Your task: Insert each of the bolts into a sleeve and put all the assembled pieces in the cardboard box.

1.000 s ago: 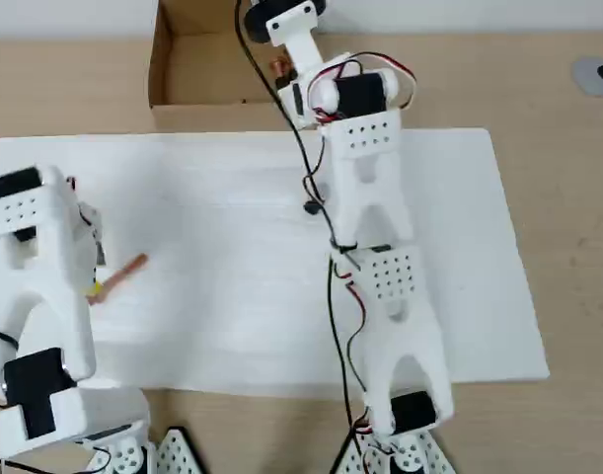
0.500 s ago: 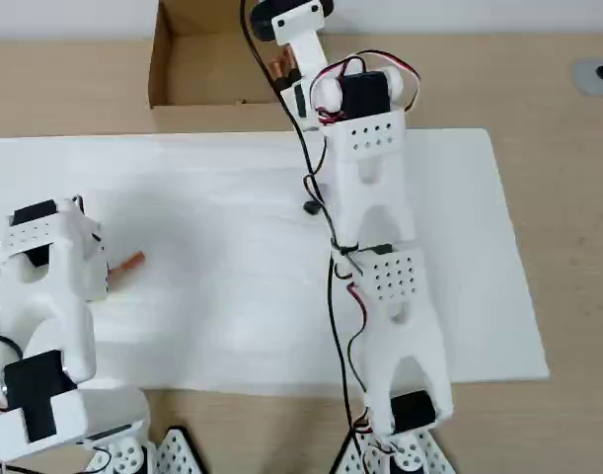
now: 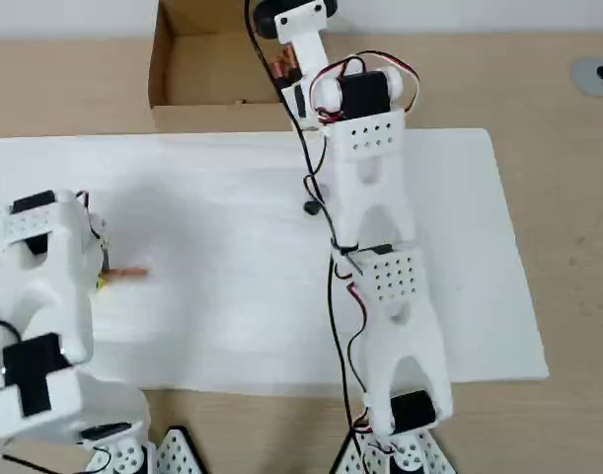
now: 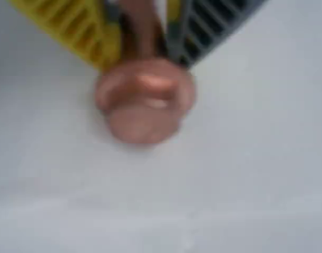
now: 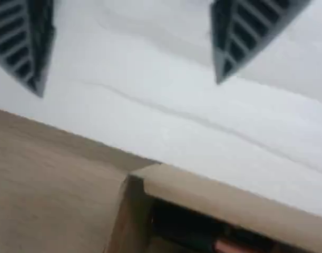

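So the left end effector [image 4: 141, 52] is clamped on the copper-coloured flanged bolt [image 4: 145, 100] near the table's [image 3: 563, 168] left edge, shaft pointing right, brown cardboard box [image 3: 217, 117] at the far edge.

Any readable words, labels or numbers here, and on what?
None can be read.
The cardboard box, the white sheet and the copper piece in the left gripper: no print visible.
The grey disc beyond the sheet: a dark mark, too small to read.
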Robot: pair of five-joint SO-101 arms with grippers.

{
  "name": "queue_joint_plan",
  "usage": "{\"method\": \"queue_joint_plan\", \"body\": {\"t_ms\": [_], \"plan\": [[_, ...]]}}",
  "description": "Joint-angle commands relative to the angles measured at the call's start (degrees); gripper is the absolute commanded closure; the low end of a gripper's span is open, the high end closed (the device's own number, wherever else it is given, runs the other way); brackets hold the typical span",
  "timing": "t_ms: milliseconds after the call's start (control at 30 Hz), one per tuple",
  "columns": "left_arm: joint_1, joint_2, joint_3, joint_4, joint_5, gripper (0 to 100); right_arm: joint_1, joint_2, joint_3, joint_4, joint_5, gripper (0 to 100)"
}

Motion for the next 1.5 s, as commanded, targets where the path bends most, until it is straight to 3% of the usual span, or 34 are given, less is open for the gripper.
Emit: {"method": "queue_joint_plan", "body": {"t_ms": [0,100,333,500,700,1000,1267,1467], "plan": [[0.7,1.98,-5.1,8.18,-6.15,100,-0.66,-7.16,-2.77,1.32,-0.35,75.2],[0.62,1.98,-12.4,14.95,-13.8,99,-0.57,-7.16,-2.77,1.49,-0.35,75.2],[0.62,1.89,-32.97,27.34,-40.0,99,-0.57,-7.25,-2.77,1.67,-2.02,75.2],[0.18,1.54,-41.67,32.97,-45.8,99,-0.75,-10.33,-2.59,2.73,-6.51,75.2],[-1.14,1.36,-41.85,33.05,-58.2,99,-3.65,-13.58,1.45,2.9,-13.63,75.2],[-4.04,-17.36,-38.95,33.05,-68.84,99,-7.69,-23.96,36.09,2.73,-26.37,75.2],[-3.96,-39.08,-25.05,26.46,-68.92,99,-6.81,-23.87,51.12,1.67,-27.43,75.7],[-3.96,-52.7,-10.55,17.41,-68.92,99,-6.9,-23.87,56.22,-4.04,-27.43,92.4]]}}
